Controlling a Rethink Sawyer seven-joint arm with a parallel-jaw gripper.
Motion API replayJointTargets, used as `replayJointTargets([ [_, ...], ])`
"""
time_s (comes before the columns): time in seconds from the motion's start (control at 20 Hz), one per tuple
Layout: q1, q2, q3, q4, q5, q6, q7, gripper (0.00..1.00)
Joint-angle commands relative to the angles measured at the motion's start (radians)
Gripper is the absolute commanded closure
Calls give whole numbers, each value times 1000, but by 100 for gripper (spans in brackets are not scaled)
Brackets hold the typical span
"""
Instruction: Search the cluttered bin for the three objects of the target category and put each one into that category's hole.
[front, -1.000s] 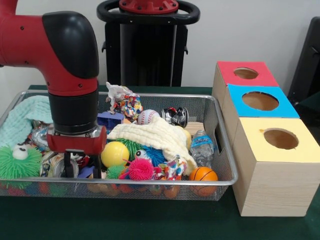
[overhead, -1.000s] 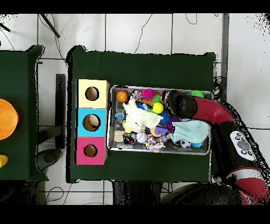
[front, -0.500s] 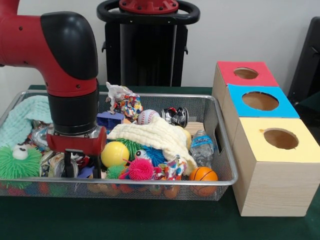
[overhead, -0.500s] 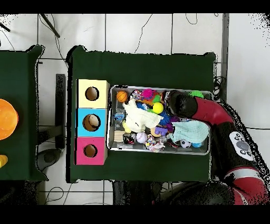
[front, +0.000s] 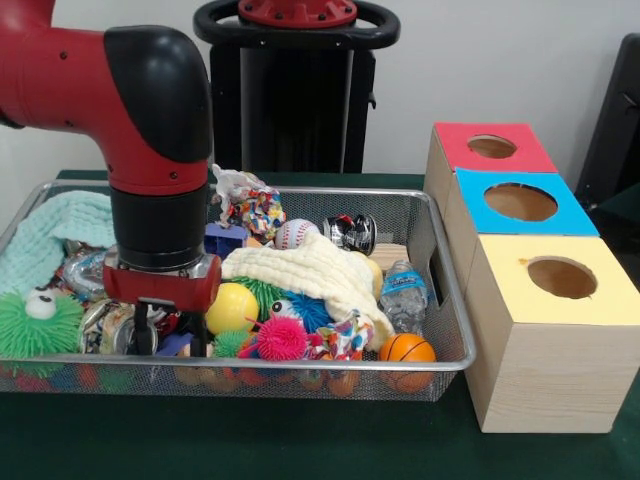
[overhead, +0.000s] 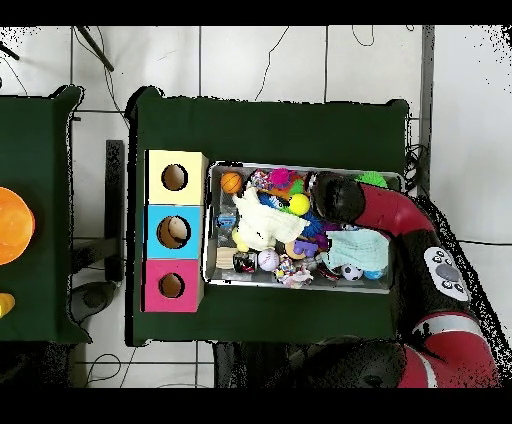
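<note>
The silver wire-mesh bin is full of clutter; it also shows in the overhead view. The hole is in the red-topped wooden box, the farthest box at the right; in the overhead view the hole is at the lower left. My gripper is down in the bin's near left part, open, its fingers apart among small toys next to a yellow ball. In the overhead view the arm's wrist hides the gripper.
In the bin: cream cloth, mint towel, baseball, crushed can, water bottle, orange basketball, pink spiky ball, green spiky ball. The blue-topped box and the yellow-topped box stand beside the red one.
The arm and gripper have shifted slightly to the right in the front view, towards the yellow ball. The gripper stays low in the bin.
</note>
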Motion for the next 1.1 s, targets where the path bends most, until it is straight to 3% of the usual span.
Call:
replayJointTargets([
  [0.05, 48, 169, -82, 158, 34, 24, 253, 0],
  [0.7, 129, 148, -139, 215, 141, -24, 269, 0],
  [1.1, 128, 162, -146, 232, 161, -90, 230, 0],
])
